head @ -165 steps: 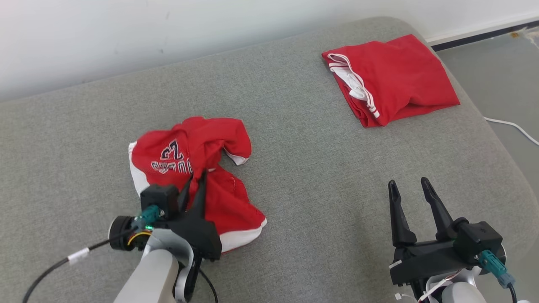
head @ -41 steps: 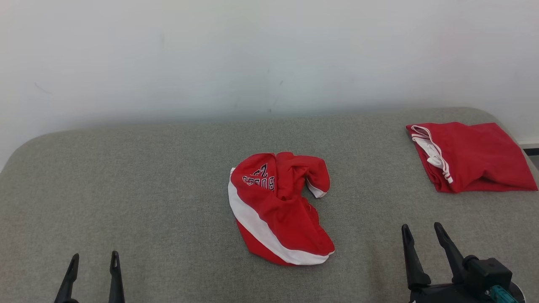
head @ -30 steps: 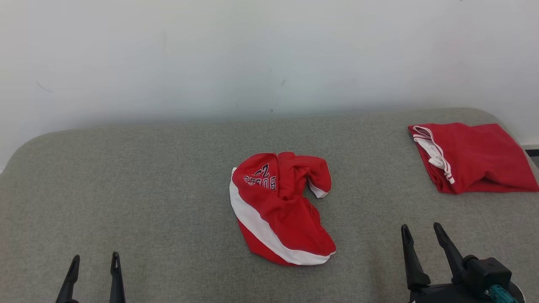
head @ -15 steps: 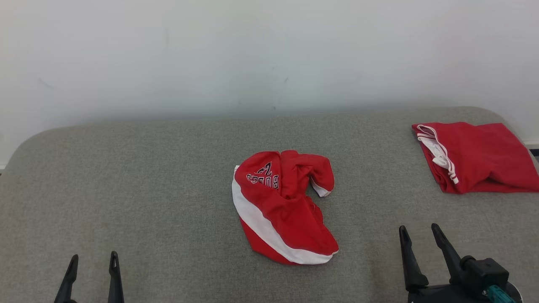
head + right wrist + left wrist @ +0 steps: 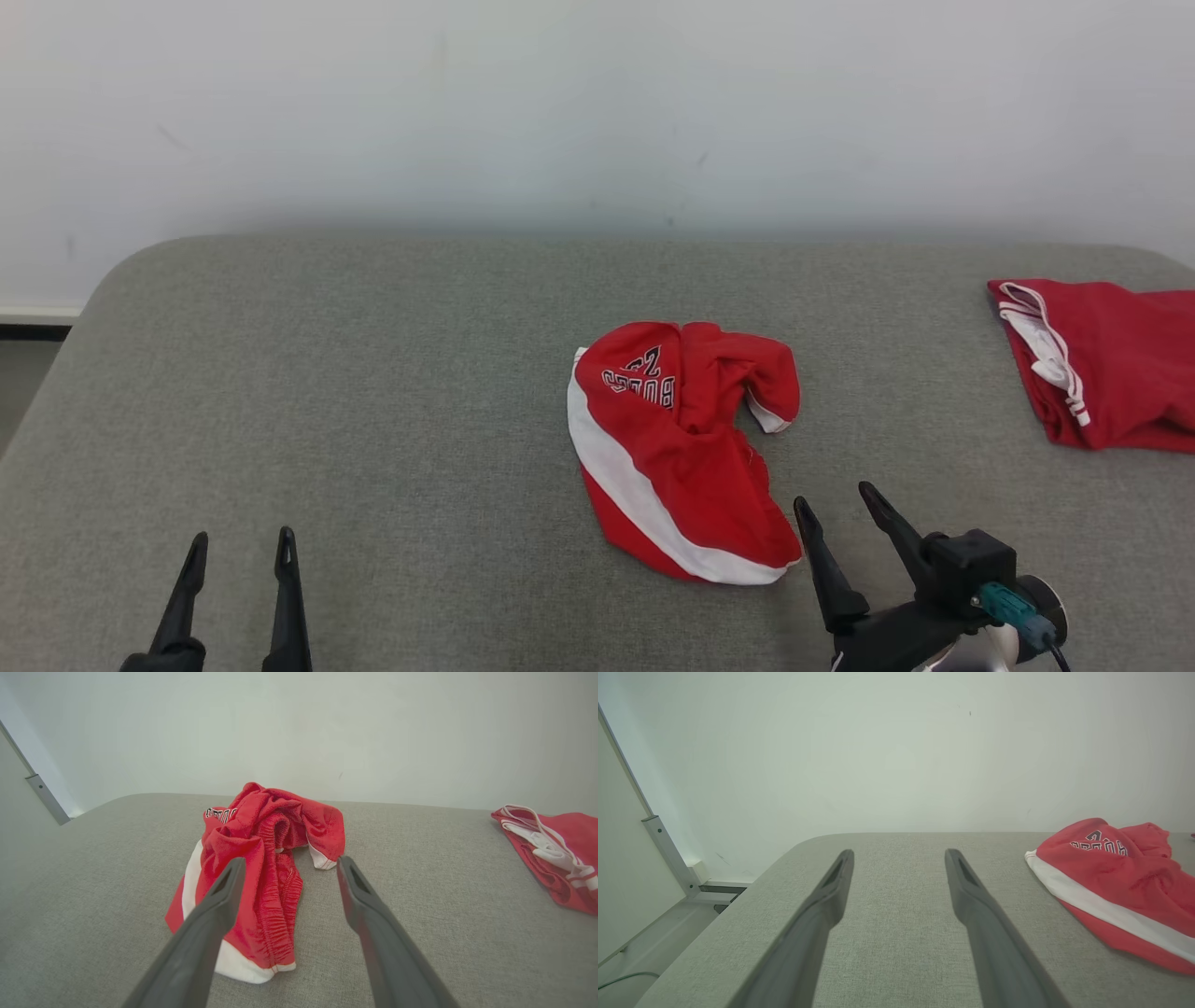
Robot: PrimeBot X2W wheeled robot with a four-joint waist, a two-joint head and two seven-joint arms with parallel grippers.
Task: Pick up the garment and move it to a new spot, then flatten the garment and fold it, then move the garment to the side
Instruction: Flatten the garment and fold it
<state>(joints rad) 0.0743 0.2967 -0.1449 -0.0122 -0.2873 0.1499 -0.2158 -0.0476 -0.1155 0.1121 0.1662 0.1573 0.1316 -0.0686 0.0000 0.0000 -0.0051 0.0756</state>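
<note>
scene: shorts (image 5: 681, 448) lay crumpled at cushion (image 5: 373, 373) centre | left end effector (image 5: 242, 538), right end effector (image 5: 834, 497) gaped, empty | risk: a pinch might have caught stacked folds, lifting a wad

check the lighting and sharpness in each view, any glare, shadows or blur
Head view: soft, even light, no glare, crumpled garment sharp with barely any shadow. Left wrist view: left end effector looks slightly soft near the lens, cushion weave crisp. Right wrist view: folded garment sharp though cut by the frame edge.
</note>
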